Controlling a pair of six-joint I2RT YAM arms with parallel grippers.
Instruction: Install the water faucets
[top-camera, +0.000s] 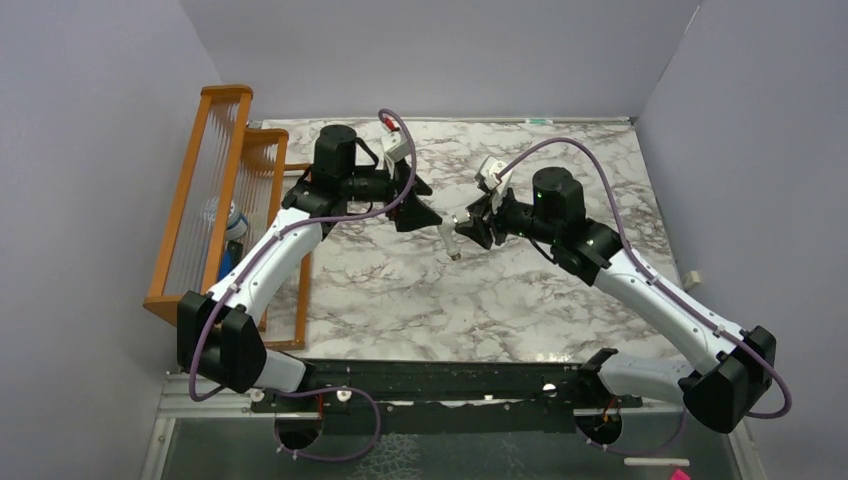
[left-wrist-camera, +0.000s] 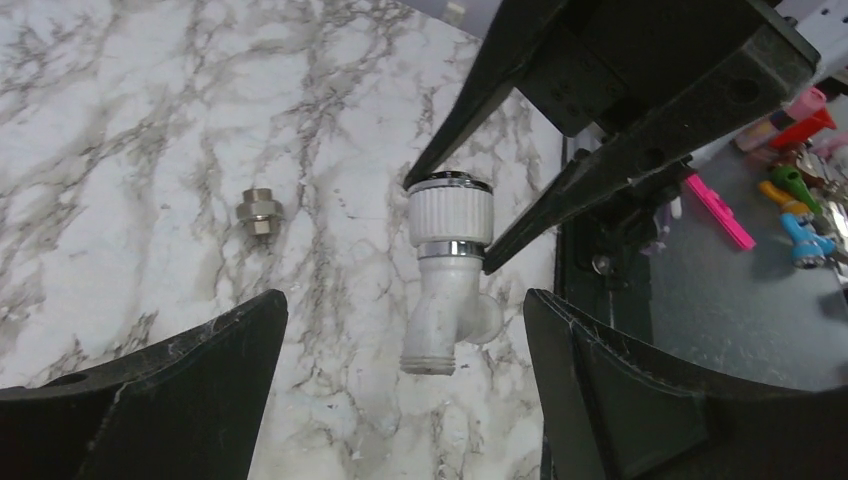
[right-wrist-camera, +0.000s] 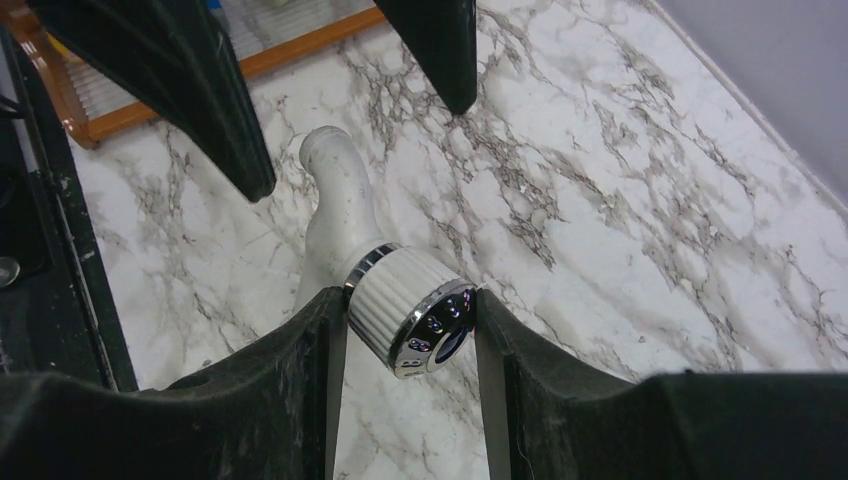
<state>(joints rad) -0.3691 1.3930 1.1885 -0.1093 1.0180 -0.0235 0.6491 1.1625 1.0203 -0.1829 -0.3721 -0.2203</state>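
**Right gripper held tap, left gripper open beside it**

Your right gripper (right-wrist-camera: 408, 300) was clamped on the tap (left-wrist-camera: 448, 270), one finger on each side of the ribbed white knob. The silvery cap with the blue dot faced the right wrist camera. The body and threaded end pointed away, toward 11 o'clock in that view.

Your left gripper (top-camera: 415, 200) was spread wide and held nothing. In the left wrist view its fingers (left-wrist-camera: 200, 390) sat at 8 and 4 o'clock of the tap, apart from it, with no contact visible.

In the top view the tap was near the middle of the table (top-camera: 400, 290), between the two grippers, with the left one at its 10 o'clock.

The nut (left-wrist-camera: 259, 211) lay on the marble, well apart from the tap, at its 10 o'clock in the left wrist view.

The rack (top-camera: 200, 200) sat at the table's 9 o'clock edge.
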